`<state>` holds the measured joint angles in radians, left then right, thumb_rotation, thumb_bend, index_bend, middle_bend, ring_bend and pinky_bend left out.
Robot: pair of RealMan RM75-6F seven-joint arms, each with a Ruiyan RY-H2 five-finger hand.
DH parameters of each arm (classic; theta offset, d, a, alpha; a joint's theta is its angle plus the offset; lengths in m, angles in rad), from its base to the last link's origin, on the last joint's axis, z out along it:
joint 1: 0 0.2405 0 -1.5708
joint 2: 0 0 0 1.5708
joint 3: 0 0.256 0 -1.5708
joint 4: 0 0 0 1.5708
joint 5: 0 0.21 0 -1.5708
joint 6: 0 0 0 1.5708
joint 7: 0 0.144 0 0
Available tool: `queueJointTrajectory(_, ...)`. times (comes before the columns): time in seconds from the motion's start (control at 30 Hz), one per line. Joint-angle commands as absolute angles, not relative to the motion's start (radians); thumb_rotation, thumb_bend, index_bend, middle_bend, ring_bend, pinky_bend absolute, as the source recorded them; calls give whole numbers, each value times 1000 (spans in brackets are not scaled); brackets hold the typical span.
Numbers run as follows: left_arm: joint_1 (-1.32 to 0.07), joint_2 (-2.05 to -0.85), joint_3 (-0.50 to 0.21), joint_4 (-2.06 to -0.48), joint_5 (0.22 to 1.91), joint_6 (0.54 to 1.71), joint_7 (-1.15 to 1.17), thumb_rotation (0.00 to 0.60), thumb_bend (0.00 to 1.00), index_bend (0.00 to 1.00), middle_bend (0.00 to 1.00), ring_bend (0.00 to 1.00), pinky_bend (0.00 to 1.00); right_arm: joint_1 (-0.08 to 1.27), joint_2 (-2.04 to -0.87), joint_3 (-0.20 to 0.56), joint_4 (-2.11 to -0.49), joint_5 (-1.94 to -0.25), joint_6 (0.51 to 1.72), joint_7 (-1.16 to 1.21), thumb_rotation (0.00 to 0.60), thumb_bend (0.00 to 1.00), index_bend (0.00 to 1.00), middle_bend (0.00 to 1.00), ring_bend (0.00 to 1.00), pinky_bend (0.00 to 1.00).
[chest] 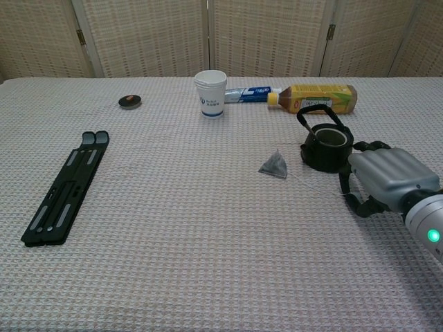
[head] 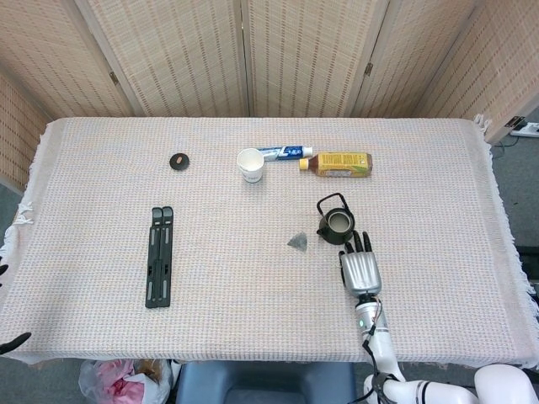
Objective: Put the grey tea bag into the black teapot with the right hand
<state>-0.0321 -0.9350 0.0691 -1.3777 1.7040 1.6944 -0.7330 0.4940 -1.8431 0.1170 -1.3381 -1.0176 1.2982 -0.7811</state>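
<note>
Chest view shows my right hand (chest: 383, 181) holding the tea bag's string tag, fingers loosely curled downward, just right of the black teapot (chest: 326, 146). Its lid is off, ready for the grey tea bag (chest: 274, 164) lying on the cloth just left of the pot.

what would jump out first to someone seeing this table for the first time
Probably the silver right hand at the near right, just beside the black teapot with the tea bag's string tag in its fingers. Left of the teapot the small grey tea bag lies alone on the cloth. Behind them, a white paper cup, a toothpaste tube and a yellow bottle on its side form a row.
</note>
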Motion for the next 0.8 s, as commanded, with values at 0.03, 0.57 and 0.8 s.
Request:
queueJointTrajectory(0.03,-33,-935,68,-1378,1703,1693,-734,600,135,0,0,43,279,491,-1843,120,-1339,-1029,1304,-777,600,490,619,303,0,0)
queueJointTrajectory(0.57,-39,-937,66,-1385,1697,1675,-714,600,135,0,0,42,279,457,-1770,129,-1508,-1160,1417,-775,600,519,639,317,0,0)
queueJointTrajectory(0.8,-50,-937,65,-1411,1687,1642,-674,600,135,0,0,43,279,465,-1706,168,-1638,-1200,1452,-830,600,526,639,317,0,0)
